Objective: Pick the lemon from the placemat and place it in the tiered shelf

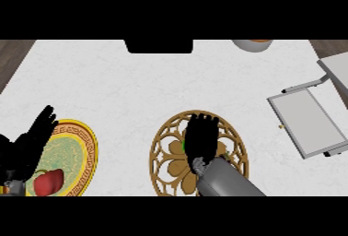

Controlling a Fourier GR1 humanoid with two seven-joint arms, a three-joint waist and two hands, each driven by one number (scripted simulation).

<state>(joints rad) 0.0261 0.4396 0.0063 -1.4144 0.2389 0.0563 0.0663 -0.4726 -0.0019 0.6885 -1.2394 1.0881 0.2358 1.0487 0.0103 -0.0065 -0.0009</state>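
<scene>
Right hand (201, 136) over placemat (165, 152), fingers curled down, left hand (31, 140) spread at left edge, tiered shelf (309, 120) far right

Two black hands — left hand (27, 143), right hand (202, 136) — smooth rounded grey forearm (224, 182), metallic wrist joint

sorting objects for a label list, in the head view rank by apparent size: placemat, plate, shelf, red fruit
1. Shelf, at the right, partly cut off by the edge.
2. and 3. Placemat and plate: they look alike, and robot hands cover part of each, so no ranking.
4. Red fruit, clearly the smallest.
</scene>
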